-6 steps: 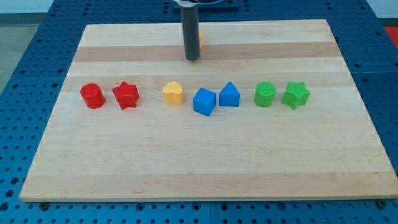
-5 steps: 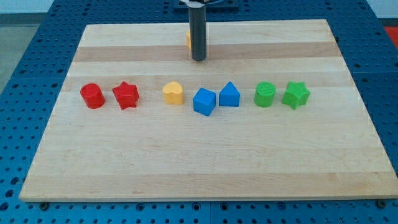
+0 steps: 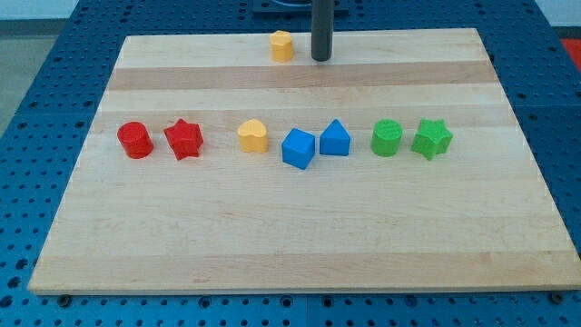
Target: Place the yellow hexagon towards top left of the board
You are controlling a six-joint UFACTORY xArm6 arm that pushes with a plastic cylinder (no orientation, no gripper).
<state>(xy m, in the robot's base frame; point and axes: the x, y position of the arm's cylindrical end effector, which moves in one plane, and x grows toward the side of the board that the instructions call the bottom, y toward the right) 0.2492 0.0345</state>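
1. We are looking down at a pale wooden board (image 3: 300,227) lying on a blue pegboard table (image 3: 36,109); no containers are showing, and every block is sitting directly on the board.
2. The yellow hexagon (image 3: 282,45) is sitting near the board's top edge, around the middle of its width.
3. Our rod is standing upright with my tip (image 3: 321,58) just to the view's right of the yellow hexagon, with a small gap showing between them. There is no claw on this arm, only the rod, so nothing is being held.
4. Well below the yellow hexagon, a row is crossing the board: red cylinder (image 3: 134,140), red star (image 3: 183,139), yellow heart (image 3: 253,136), blue cube (image 3: 298,148), blue triangular block (image 3: 334,138), green cylinder (image 3: 387,138), green star (image 3: 432,138).
5. To the view's left of the yellow hexagon, bare wood is running along the top edge to the board's corner.
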